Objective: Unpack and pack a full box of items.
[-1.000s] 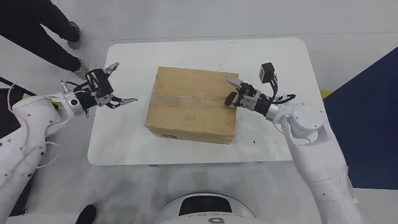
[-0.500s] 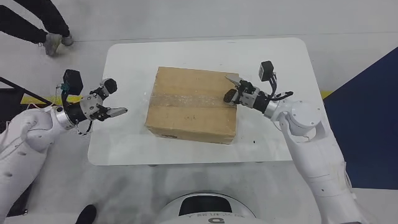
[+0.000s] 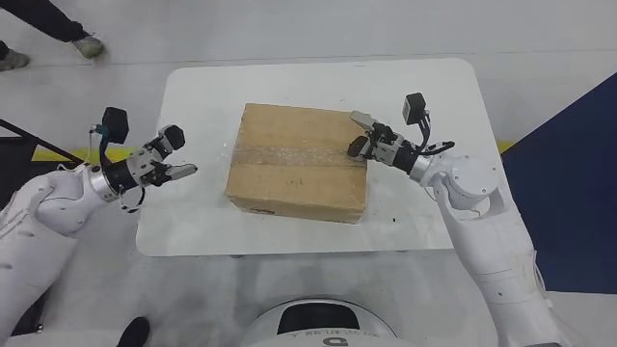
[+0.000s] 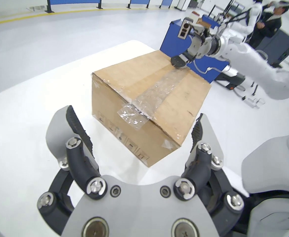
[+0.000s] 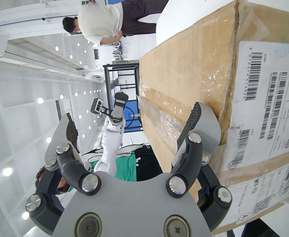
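Looking at a cardboard box (image 3: 297, 162) sitting mid-desk (image 3: 193, 222), flaps closed under a strip of clear tape (image 4: 156, 92). Holding the left claw (image 3: 181, 152) wide open over the desk's left side, pointing at the box and well apart from it. Holding the right claw (image 3: 358, 132) wide open at the box's right top edge, one finger lying at the tape's end, the other hanging above it.

White arms (image 3: 487, 231), silver fingers (image 4: 55, 129), seemingly rubber black pads (image 4: 77, 127)
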You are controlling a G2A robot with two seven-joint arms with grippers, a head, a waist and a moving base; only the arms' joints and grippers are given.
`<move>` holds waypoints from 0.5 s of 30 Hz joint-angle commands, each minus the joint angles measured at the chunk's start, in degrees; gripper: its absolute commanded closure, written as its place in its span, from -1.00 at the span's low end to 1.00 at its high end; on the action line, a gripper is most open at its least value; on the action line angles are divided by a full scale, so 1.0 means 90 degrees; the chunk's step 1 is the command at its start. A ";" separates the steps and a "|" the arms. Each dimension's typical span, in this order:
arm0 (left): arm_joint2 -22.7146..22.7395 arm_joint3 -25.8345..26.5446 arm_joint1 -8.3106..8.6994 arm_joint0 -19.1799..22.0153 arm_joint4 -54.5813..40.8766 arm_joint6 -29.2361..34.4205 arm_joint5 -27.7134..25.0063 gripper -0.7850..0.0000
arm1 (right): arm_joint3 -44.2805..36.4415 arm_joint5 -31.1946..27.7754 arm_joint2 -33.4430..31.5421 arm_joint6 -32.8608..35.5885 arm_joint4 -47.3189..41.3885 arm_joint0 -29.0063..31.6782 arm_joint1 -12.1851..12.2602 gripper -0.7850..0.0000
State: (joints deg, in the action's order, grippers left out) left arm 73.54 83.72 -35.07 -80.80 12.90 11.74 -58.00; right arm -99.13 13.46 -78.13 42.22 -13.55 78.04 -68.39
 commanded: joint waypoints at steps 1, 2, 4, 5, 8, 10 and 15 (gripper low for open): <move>-0.0298 -0.0083 0.0075 0.0099 -0.2520 0.1221 0.0024 -0.49 | 0.0000 0.0000 0.0000 0.0000 0.0000 0.0000 0.0000 -1.00; -0.0493 -0.0122 0.0108 0.0144 -0.3688 0.1905 0.0375 -0.42 | 0.0000 0.0000 0.0000 0.0000 0.0000 0.0000 0.0000 -1.00; -0.0609 -0.0176 0.0164 0.0470 -0.5816 0.3504 0.1150 -0.11 | 0.0000 0.0000 0.0000 0.0000 0.0000 0.0000 0.0000 -1.00; -0.0648 -0.0399 0.0177 0.0614 -0.6712 0.4341 0.1847 0.10 | 0.0000 0.0000 0.0000 0.0000 0.0000 0.0000 0.0000 -1.00; -0.0741 -0.1177 0.0114 0.1159 -0.7803 0.5826 0.3094 0.19 | 0.0000 0.0000 0.0000 0.0000 0.0000 0.0000 0.0000 -1.00; -0.0931 -0.1546 0.0019 0.1531 -0.7712 0.6111 0.3491 0.10 | 0.0000 0.0000 0.0000 0.0000 0.0000 0.0000 0.0000 -1.00; -0.1560 -0.2021 -0.0283 0.2148 -0.7290 0.6336 0.3928 0.15 | 0.0000 0.0000 0.0000 0.0000 0.0000 0.0000 0.0000 -1.00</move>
State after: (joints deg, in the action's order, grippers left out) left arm 60.66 66.07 -37.17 -62.36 -55.91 67.95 -23.26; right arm -99.13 13.46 -78.13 42.22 -13.55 78.04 -68.39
